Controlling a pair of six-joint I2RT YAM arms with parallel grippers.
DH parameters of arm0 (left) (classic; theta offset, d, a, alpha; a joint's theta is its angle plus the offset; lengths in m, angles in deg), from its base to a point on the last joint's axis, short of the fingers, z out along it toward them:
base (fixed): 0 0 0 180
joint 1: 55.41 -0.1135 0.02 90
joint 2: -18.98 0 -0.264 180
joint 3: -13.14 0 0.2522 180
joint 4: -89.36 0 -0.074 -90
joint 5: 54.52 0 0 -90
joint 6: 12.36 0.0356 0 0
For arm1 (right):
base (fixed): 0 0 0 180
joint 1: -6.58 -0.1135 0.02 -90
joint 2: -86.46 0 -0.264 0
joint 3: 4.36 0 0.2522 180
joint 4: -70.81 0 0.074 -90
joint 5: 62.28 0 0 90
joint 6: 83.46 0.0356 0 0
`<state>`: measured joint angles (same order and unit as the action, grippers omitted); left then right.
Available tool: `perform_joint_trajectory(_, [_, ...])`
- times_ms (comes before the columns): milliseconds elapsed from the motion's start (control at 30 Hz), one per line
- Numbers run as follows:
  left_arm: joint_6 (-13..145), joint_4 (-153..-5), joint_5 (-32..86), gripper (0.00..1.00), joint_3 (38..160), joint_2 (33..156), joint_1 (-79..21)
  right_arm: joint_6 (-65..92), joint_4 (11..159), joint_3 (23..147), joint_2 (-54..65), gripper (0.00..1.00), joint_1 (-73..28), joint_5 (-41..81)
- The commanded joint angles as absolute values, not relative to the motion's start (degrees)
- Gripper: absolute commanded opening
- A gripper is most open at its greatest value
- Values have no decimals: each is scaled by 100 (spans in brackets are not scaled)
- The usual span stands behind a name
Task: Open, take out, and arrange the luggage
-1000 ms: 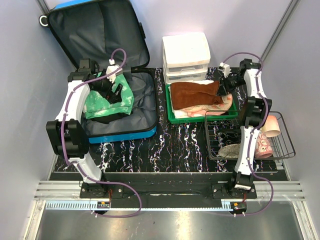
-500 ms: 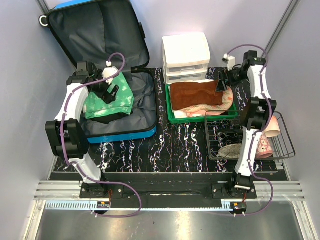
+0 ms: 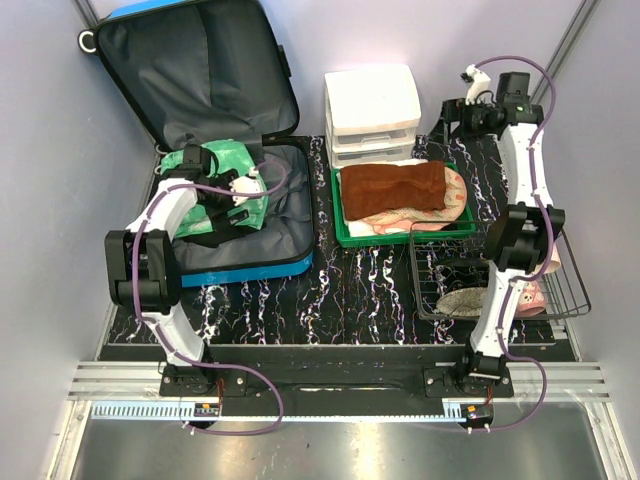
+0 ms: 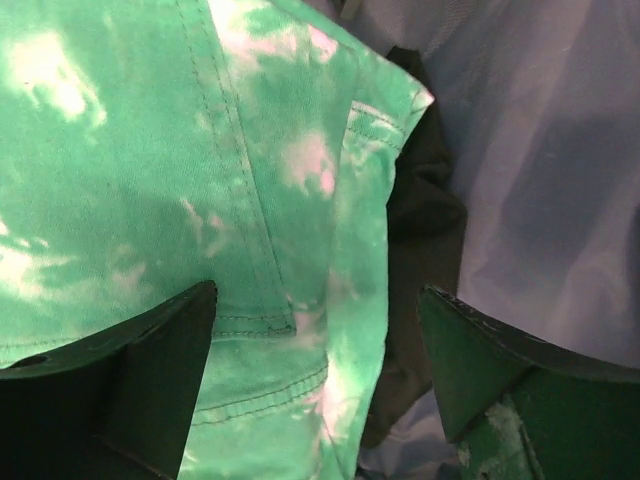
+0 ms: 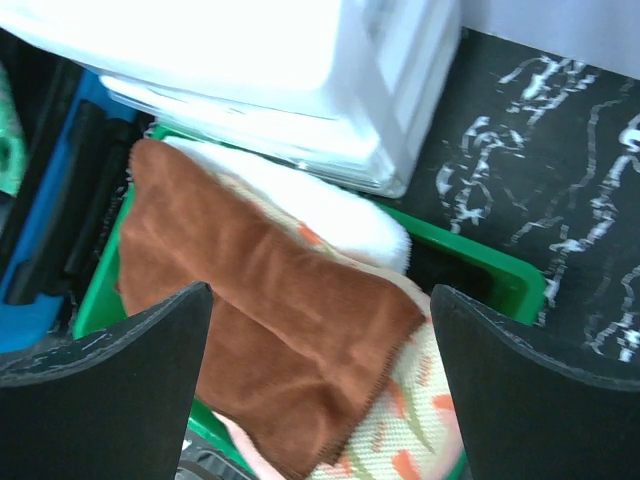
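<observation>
L gripper (image 4: 318, 293) wide open, empty, over green garment (image 4: 120, 150) in luggage (image 3: 250, 268), prob to grab; R gripper (image 5: 320, 291) open, empty, above tray (image 5: 500, 285)

The left hand (image 3: 236, 196) points down with jaws wide apart; the right hand (image 3: 458, 112), stretched far forward, gapes likewise.

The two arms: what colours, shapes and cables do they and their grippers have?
The left arm and the right arm both have slim white links, bulky black joints and black bases. A thin purple cable loops loosely along each. The left gripper and the right gripper each have two broad, dark, wedge-shaped fingers. The right ones look scuffed.
</observation>
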<state>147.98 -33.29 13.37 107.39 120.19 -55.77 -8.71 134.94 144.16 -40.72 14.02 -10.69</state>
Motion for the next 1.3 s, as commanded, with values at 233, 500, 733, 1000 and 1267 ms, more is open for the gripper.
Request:
perform_joint_trajectory(233, [15393,-5207,2334,55,10074,12507,-5400,99,12652,13667,-3562,100,369,-1675])
perform_joint_trajectory(500, [15647,-5105,2309,73,9651,12287,-5409,1478,11095,12367,-3202,100,-255,-1913])
perform_joint_trajectory(733, [15481,-5340,2484,51,9554,12427,-5400,1936,10524,12260,-3246,100,-695,-1886])
perform_joint_trajectory(1000, [14796,-5149,2001,0,9879,11823,-5409,2742,9777,12155,-3263,100,-1108,-1816])
perform_joint_trajectory(1267, [14303,-4489,1211,0,9985,10767,-5418,4158,9819,12681,-3808,100,-1872,-1087])
